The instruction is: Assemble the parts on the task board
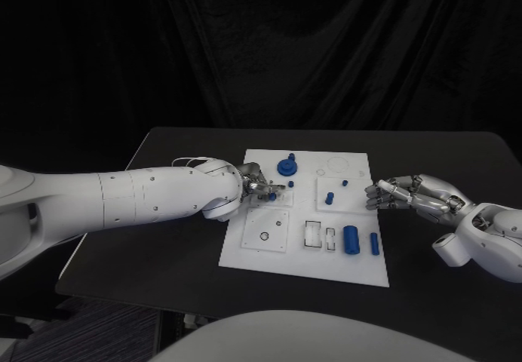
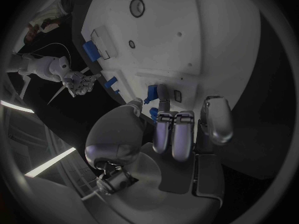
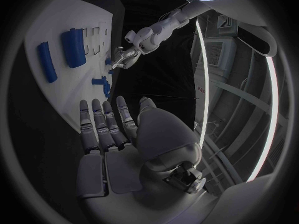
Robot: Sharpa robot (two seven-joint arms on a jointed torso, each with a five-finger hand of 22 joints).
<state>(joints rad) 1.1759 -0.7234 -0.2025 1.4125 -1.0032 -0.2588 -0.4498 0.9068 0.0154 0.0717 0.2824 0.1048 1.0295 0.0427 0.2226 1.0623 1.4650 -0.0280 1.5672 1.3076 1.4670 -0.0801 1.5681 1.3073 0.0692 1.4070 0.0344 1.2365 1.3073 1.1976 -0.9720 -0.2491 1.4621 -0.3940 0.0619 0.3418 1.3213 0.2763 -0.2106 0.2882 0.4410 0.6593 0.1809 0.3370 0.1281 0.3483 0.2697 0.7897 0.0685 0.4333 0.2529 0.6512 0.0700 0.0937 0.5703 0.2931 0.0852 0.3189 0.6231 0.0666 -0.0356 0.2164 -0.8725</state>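
the board (image 1: 245,253) lies in the middle of the black table (image 1: 142,256), reaching from near the far edge toward the near edge.

the left hand (image 1: 253,187) is over the left part of the board, about halfway along its left edge. in the left wrist view its fingers (image 2: 163,97) are held above the board and a small blue part (image 2: 151,93) sits between a finger and the thumb, so the hand pinches this part. a second small part (image 2: 153,113) lies just beside the thumb.

the right hand (image 1: 411,193) is at the right edge of the board, near the middle of that edge. in the right wrist view its fingers (image 3: 99,124) are straight, side by side and slightly apart, and they hold nothing.

on the board, a round part with a peg (image 1: 287,166) stands near the far edge. two small pegs (image 1: 329,198) stand in the middle part, closer to the right edge. a thick cylinder (image 1: 351,239) and a thin rod (image 1: 374,243) lie side by side near the near right corner, not touching. a square plate with a small hole (image 1: 266,230) is at the near left part of the board.
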